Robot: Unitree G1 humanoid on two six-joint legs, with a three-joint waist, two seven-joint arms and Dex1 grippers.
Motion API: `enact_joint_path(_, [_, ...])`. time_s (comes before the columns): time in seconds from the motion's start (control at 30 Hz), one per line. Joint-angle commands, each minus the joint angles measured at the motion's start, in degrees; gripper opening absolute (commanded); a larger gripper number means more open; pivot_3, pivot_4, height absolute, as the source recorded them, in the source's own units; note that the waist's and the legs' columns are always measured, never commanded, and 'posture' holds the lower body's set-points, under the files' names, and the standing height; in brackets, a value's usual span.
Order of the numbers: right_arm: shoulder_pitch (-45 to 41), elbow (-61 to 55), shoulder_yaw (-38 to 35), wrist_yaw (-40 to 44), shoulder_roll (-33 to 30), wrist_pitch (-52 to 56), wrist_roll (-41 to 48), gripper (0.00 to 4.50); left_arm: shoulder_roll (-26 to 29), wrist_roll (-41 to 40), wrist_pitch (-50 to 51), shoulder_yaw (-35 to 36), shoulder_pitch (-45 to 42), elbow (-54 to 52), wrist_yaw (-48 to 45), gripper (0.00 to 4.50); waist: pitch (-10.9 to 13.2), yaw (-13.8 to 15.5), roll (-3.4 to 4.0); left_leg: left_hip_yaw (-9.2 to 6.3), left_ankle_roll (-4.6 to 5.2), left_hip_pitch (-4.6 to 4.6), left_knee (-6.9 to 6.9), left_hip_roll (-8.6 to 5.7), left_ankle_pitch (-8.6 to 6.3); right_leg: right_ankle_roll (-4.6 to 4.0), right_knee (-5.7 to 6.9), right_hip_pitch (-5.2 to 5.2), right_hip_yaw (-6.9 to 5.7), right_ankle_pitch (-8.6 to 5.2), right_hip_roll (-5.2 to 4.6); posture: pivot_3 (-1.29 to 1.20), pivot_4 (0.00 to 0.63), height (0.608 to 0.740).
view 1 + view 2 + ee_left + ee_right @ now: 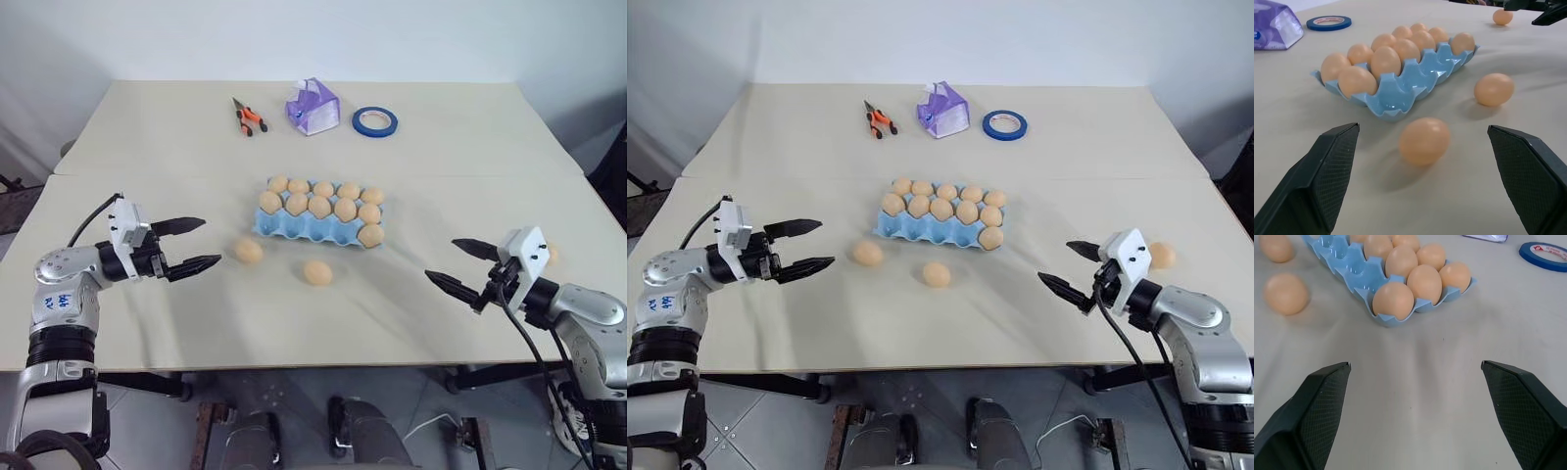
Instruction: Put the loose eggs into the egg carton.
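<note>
- left hand [194,245] and right hand [460,264], both spread, nothing held
- two loose eggs [249,251] [316,272] just in front of egg carton [294,227]
- third egg [1162,255] right of carton, half-hidden behind right hand

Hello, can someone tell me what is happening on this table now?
A two-armed robot is collecting loose eggs into a light-blue egg carton. The carton's two far rows are full, and the near row has one egg at its right end. Three eggs lie loose: one near the open left gripper, one in front of the carton, and one beside the open right gripper. Neither gripper holds anything.
</note>
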Motion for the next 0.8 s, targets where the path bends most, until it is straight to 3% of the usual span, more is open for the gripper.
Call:
enact_joint_path(0.03, [0.13,-2.37,-1.82,-0.86,0.19,0.08,0.99,4.50,-0.17,0.06,-0.86,0.30,-1.46,0.58,-0.13,4.47,0.00,0.00,0.00,0.00,0.00,0.00,0.00,0.00,0.00,0.00,0.00,0.00,0.00,0.00,0.00,0.00,0.150,0.740])
enact_joint_path(0.5, [-1.65,-6.19,-2.16,-4.61,0.59,4.12,2.46,4.50,-0.18,-0.56,1.76,0.12,-1.51,-0.91,0.01,4.47,0.00,-0.03,0.00,0.00,0.01,-0.01,-0.01,0.01,0.00,0.00,0.00,0.00,0.00,0.00,0.01,0.00,0.150,0.740])
enact_joint_path(0.63, [-1.56,-10.31,-4.22,-8.84,0.25,7.34,2.72,4.50,-0.43,-0.98,2.12,-0.10,-1.96,-1.10,-1.52,4.47,0.00,0.04,0.00,0.00,0.01,-0.01,0.00,0.01,0.00,0.00,0.00,0.00,0.00,0.00,0.00,0.00,0.150,0.740])
enact_joint_path(0.8, [-0.12,-15.07,-11.89,-18.85,2.05,15.45,5.48,4.50,-1.92,-0.99,2.94,-1.04,-3.01,-2.43,-2.45,4.47,0.00,0.34,0.00,-0.08,0.01,-0.09,0.00,-0.01,-0.01,0.00,-0.05,-0.01,-0.05,0.00,-0.04,0.00,0.150,0.740])
